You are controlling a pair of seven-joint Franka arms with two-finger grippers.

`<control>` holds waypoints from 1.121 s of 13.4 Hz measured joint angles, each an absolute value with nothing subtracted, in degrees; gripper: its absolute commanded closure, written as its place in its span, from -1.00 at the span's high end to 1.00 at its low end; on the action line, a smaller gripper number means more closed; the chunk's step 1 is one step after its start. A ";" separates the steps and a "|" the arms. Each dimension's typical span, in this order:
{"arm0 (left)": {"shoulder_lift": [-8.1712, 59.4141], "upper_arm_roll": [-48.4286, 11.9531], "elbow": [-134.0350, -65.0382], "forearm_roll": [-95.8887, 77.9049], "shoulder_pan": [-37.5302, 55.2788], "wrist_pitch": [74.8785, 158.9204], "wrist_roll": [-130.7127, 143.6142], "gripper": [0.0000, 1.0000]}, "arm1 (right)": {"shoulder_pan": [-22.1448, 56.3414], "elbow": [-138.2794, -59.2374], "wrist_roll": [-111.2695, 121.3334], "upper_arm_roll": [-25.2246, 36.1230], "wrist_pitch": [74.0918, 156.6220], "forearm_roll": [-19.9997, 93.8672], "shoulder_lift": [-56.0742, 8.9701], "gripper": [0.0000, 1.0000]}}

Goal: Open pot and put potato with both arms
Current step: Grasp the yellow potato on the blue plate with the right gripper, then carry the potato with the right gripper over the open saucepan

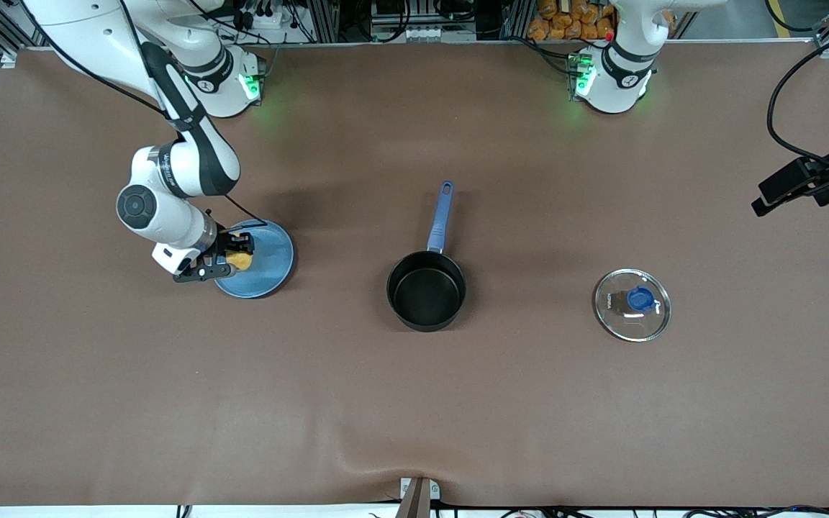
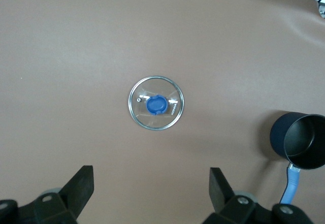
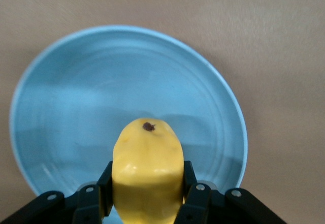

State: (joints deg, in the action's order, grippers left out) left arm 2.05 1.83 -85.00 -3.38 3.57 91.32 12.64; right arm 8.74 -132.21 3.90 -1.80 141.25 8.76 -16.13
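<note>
Potato (image 3: 148, 172) — between right gripper's (image 3: 147, 199) fingers (image 3: 195, 197)

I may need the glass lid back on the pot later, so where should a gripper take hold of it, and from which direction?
Grip the blue knob at the middle of the glass lid, coming straight down from above. The lid lies flat on the table with the knob up, and its thin rim gives fingers little to pinch. The left gripper, open above it, seems best placed.

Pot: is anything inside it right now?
Nothing visible inside the pot: only its bare black bottom. Its lid lies on the table. The right gripper holds the potato over the plate.
</note>
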 measured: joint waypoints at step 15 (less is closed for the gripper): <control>1.51 1.69 -84.66 -3.38 2.85 88.95 12.59 1.00 | 39.61 -90.22 -42.55 3.34 117.82 9.90 -23.37 -1.00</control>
